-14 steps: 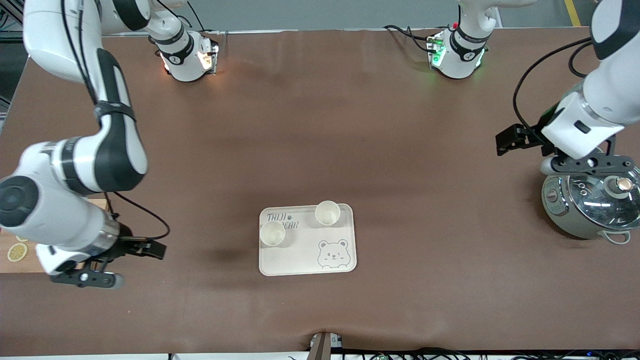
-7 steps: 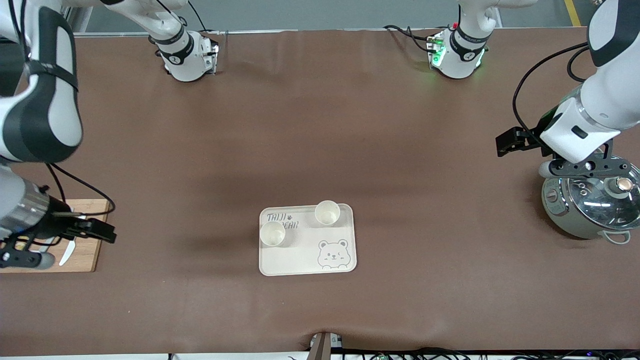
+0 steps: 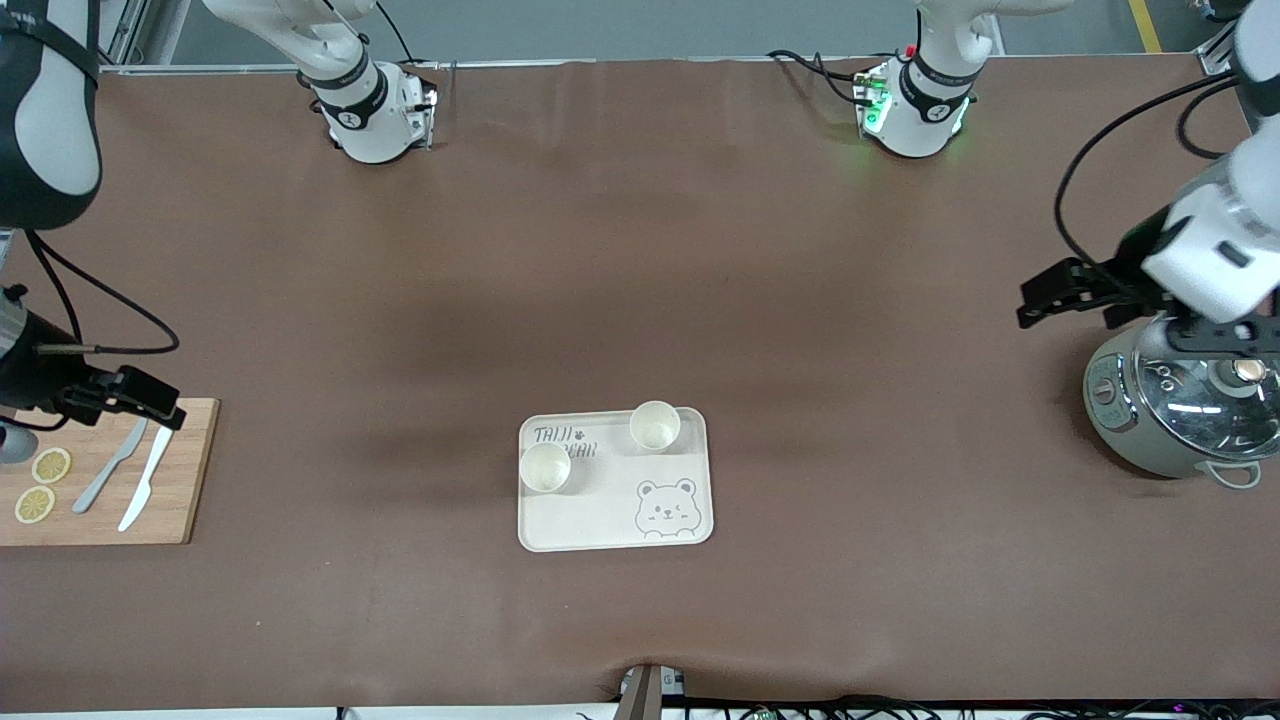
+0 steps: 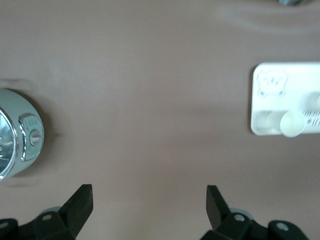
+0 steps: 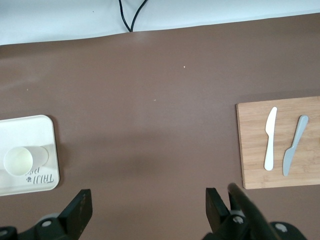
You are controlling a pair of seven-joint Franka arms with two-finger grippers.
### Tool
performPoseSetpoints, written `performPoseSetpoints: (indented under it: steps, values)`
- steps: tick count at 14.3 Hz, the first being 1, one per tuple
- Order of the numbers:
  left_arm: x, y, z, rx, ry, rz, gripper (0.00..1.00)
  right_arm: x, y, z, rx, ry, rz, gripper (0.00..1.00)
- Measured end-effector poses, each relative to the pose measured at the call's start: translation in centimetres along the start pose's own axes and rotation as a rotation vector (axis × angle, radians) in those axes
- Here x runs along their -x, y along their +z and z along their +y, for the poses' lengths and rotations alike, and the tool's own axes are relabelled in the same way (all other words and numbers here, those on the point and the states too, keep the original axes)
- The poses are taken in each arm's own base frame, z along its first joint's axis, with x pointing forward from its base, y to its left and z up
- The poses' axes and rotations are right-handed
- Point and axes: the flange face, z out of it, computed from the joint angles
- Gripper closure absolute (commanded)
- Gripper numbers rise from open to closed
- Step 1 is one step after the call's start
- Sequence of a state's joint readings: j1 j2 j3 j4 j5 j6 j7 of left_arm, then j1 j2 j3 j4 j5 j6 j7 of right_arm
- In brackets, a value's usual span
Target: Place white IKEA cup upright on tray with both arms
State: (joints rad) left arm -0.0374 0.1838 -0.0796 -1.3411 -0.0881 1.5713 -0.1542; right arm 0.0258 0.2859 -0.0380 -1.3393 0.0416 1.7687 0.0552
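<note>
The cream tray (image 3: 600,518) with the bear drawing lies in the middle of the table, toward the front camera. Two white cups stand upright on it, one (image 3: 655,425) at its edge toward the robots, the other (image 3: 545,467) at its edge toward the right arm's end. My left gripper (image 3: 1215,335) is open and empty over the pot. My right gripper (image 3: 8,440) is open and empty over the cutting board, partly cut off in the front view. The tray (image 5: 47,145) and one cup (image 5: 18,161) show in the right wrist view, and the tray (image 4: 260,107) shows blurred in the left wrist view.
A wooden cutting board (image 3: 185,470) with lemon slices (image 3: 50,465) and two knives (image 3: 145,480) lies at the right arm's end. A pale green electric pot with a glass lid (image 3: 1180,420) stands at the left arm's end.
My right arm has lifted and drawn back further outward, uncovering the cutting board. My left gripper has shifted slightly outward over the pot. The cups and tray have not moved.
</note>
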Motion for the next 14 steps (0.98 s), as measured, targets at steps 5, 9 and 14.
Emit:
performPoseSetpoints:
  steps: [5,9,14]
  values:
    - [0.8,0.1,2.0,0.016,0.033,-0.028,0.00,3.2,-2.0,2.6,0.001,-0.019,-0.006,0.00]
    - [0.9,0.2,1.9,0.013,0.033,-0.046,0.00,6.0,-3.4,2.8,-0.002,-0.023,-0.012,0.00]
    - [0.9,0.3,1.9,0.013,0.033,-0.048,0.00,7.9,-3.9,4.3,-0.001,-0.038,-0.058,0.00]
